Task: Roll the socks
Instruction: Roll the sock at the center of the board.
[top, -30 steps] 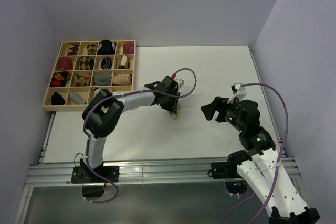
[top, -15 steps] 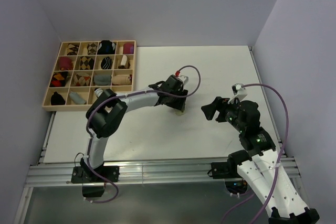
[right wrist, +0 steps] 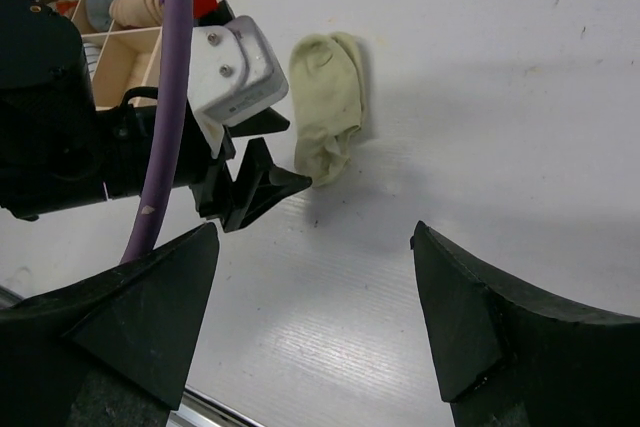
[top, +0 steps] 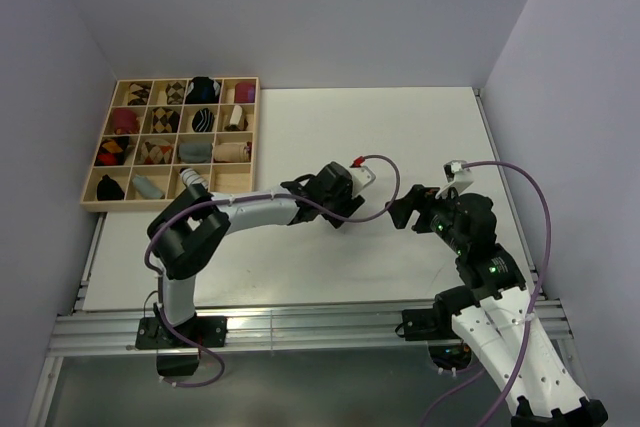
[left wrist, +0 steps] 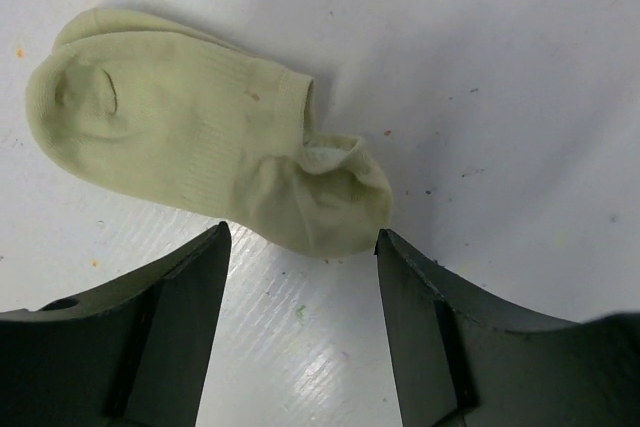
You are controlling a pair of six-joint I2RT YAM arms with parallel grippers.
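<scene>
Left gripper (left wrist: 300,247) shifted right, fingers apart near yellow-green sock (left wrist: 190,147), right gripper (right wrist: 315,237) fingers apart, sock hidden overhead

sock (left wrist: 190,137): plain pale yellow-green, no pattern
table (top: 400,127): white, with tiny orange and green specks
tray (top: 92,199): light natural wood
argyle rolls (top: 155,152) in the tray: brown, black and red diamonds
plain rolls in the tray: red (top: 123,122), teal (top: 195,151), beige (top: 232,152), black (top: 110,188)
left gripper (left wrist: 302,237): black fingers
right gripper (right wrist: 315,237): black fingers
2 arms (top: 255,209): white shells, black joints
cables (top: 385,192): purple
walls (top: 300,17): pale lilac
</scene>
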